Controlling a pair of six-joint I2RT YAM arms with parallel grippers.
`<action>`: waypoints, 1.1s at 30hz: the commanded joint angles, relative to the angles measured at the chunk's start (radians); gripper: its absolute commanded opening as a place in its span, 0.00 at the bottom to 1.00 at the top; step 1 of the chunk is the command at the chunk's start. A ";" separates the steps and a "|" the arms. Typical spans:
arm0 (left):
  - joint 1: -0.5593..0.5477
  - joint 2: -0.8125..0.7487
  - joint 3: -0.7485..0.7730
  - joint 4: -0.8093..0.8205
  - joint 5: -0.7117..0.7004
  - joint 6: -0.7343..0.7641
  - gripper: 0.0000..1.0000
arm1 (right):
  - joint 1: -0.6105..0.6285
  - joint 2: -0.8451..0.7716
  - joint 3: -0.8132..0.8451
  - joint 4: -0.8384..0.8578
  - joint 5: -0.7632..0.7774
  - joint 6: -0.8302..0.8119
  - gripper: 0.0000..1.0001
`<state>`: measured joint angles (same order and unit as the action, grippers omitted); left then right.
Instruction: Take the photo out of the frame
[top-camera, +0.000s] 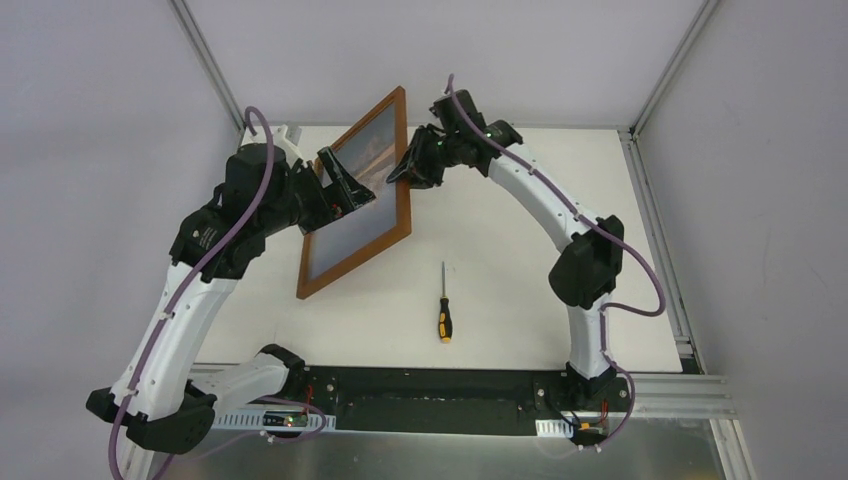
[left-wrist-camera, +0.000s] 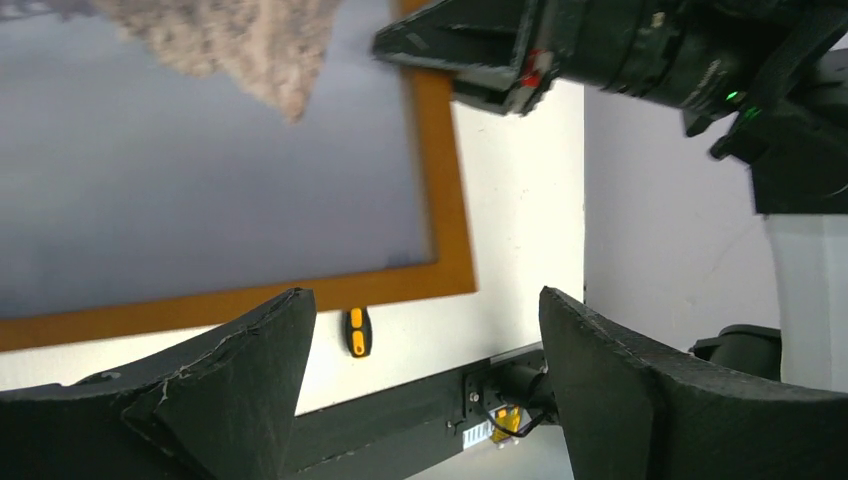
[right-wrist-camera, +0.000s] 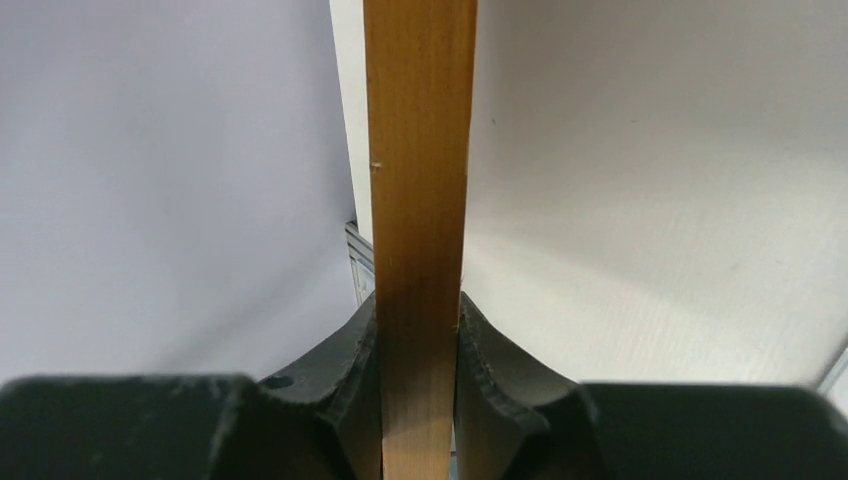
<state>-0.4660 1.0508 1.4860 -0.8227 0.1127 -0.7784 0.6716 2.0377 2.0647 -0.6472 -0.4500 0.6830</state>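
The frame (top-camera: 403, 205) is held up off the table, tilted on edge, with the photo (top-camera: 345, 245) still in it and facing left. My right gripper (top-camera: 405, 170) is shut on the frame's right rail; in the right wrist view the wooden edge (right-wrist-camera: 420, 150) is clamped between both fingers (right-wrist-camera: 350, 350). My left gripper (top-camera: 345, 185) is open and empty, in front of the photo's face. In the left wrist view the photo (left-wrist-camera: 200, 170) and the frame's orange border (left-wrist-camera: 445, 200) lie just beyond my open left gripper (left-wrist-camera: 425, 310). I cannot tell if the left fingers touch it.
A screwdriver with a black and orange handle (top-camera: 443, 310) lies on the white table (top-camera: 520, 290) in front of the frame; it also shows in the left wrist view (left-wrist-camera: 356, 331). Grey walls enclose the table at the back and sides.
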 joint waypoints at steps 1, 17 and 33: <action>-0.010 -0.034 -0.001 -0.033 -0.051 0.021 0.84 | -0.052 -0.124 0.185 -0.103 -0.056 0.015 0.00; -0.010 -0.048 -0.020 -0.108 0.059 0.072 0.83 | -0.380 -0.366 0.256 -0.486 0.061 -0.168 0.00; -0.010 -0.027 -0.042 -0.107 0.134 0.068 0.83 | -0.632 -0.573 0.061 -0.828 0.649 -0.395 0.00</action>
<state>-0.4660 1.0164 1.4391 -0.9310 0.2089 -0.7254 0.0330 1.5414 2.1490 -1.4563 -0.0051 0.3447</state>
